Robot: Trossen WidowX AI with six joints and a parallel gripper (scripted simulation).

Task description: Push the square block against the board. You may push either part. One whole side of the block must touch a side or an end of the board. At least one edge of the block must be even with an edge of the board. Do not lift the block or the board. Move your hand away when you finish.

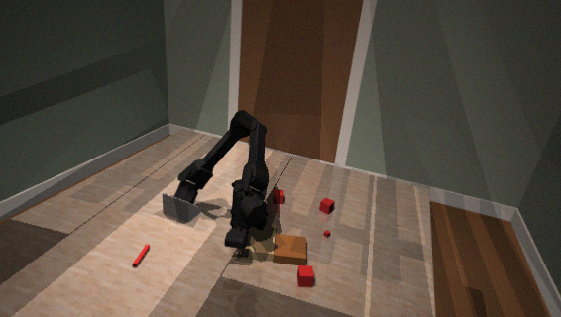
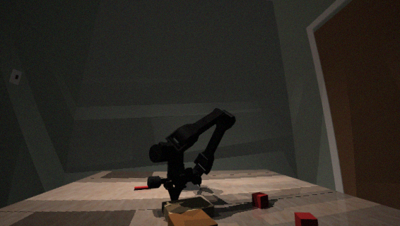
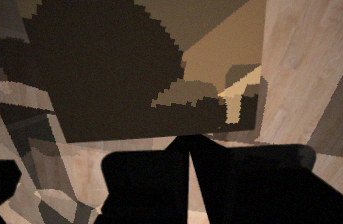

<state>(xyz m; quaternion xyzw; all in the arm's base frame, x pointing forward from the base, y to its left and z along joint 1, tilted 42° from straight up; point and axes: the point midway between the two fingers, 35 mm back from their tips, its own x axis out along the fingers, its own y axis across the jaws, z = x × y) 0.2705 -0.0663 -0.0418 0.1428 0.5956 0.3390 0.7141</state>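
Observation:
The orange square block (image 1: 290, 250) (image 2: 192, 219) lies flat beside the yellow-tan board (image 1: 263, 253) (image 2: 205, 202) (image 3: 217, 55), which is partly in the arm's shadow. Their facing sides look touching or nearly so in the top and exterior views. Whether their edges are exactly even I cannot tell. My gripper (image 1: 241, 253) (image 2: 174, 199) (image 3: 187, 133) is shut and empty. It points down close to the board's side away from the orange block. In the wrist view its tips lie just off the board's near edge. Contact with the board is unclear.
A red cube (image 1: 305, 276) stands near the orange block. Two more red cubes (image 1: 327, 206) (image 1: 279, 197) and a tiny red cube (image 1: 327, 234) lie farther back. A red bar (image 1: 141, 256) (image 2: 140, 188) lies on the other side, beyond the arm. The arm's grey base plate (image 1: 179, 208) stands behind.

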